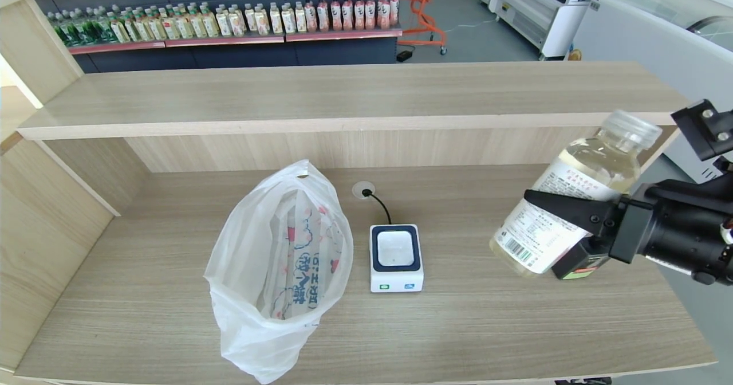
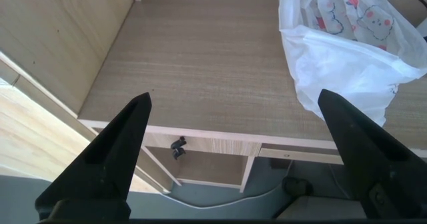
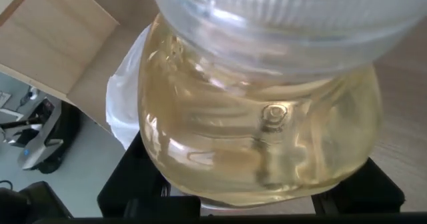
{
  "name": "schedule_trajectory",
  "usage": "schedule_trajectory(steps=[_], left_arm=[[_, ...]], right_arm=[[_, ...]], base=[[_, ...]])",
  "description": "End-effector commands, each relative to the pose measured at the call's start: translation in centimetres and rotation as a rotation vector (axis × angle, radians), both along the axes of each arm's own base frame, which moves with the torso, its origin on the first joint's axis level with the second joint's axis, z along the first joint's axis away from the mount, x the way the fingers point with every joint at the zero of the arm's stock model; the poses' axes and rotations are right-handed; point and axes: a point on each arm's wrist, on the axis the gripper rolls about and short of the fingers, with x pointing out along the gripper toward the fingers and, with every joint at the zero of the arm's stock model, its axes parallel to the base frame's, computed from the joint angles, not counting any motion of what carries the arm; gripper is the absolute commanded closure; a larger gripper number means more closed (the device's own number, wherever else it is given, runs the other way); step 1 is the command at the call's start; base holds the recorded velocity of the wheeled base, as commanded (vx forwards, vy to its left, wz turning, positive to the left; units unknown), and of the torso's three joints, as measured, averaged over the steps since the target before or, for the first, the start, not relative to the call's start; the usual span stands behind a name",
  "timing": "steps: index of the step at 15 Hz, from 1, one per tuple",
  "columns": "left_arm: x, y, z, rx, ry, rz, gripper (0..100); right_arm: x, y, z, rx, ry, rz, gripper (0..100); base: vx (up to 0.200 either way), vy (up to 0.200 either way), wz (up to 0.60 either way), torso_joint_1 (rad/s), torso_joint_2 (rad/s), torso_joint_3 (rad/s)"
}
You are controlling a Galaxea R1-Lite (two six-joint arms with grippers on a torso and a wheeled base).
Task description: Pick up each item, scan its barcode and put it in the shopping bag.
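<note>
- Head view: your right hand (image 1: 547, 233) pinches a bottle (image 1: 572, 196) of pale liquid across its label, held in the air at 3 o'clock from the scanner (image 1: 396, 257), cap tilted toward 1 o'clock.
- The barcode (image 1: 518, 248) sits at the label's low end and faces the camera, not the scanner window. Likely miss: if you carry the bottle across without rolling it, the code never meets the glass.
- The grip looks like it lands on smooth, rounded plastic below the middle of a full bottle. Judged risk: the heavy neck end swings down or the bottle slides between the fingers during a wrist turn. In the right wrist view, the bottle (image 3: 260, 131) hides the contact, so you cannot check the hold there.
- The shopping bag (image 1: 240, 327) stands at 9 o'clock from the scanner, close to the near edge of the desk (image 1: 143, 305), with nothing inside yet. Its mouth is soft film, and a bottle dropped on the rim could fold it shut or tip the bag over the edge.
- Your left hand (image 2: 233, 99) hangs spread, gripping nothing, off the desk's near edge at the bag's 7 o'clock, so nothing steadies the bag.
- The scanner's cable (image 1: 381, 204) runs toward 12 o'clock. A low sweep could nudge the unit.
</note>
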Motion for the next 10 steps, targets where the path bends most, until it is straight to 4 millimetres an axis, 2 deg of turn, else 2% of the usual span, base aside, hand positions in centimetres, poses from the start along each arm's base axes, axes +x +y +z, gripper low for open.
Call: schedule_trajectory(steps=[1,5,10], left_arm=[[0.0,0.0,0.0,0.0,0.0,0.001,0],[0.0,0.0,0.0,0.0,0.0,0.001,0],[0.0,0.0,0.0,-0.009,-0.001,0.001,0]], right_arm=[[-0.38,-0.14,0.32,0.02,-0.003,0.001,100],[-0.38,-0.14,0.12,0.039,0.024,0.001,100],[-0.18,0.01,-0.14,0.037,0.041,0.002,100]], base=[[0.0,0.0,0.0,0.0,0.0,0.0],[0.0,0.0,0.0,0.0,0.0,0.0],[0.0,0.2,0.0,0.014,0.01,0.0]])
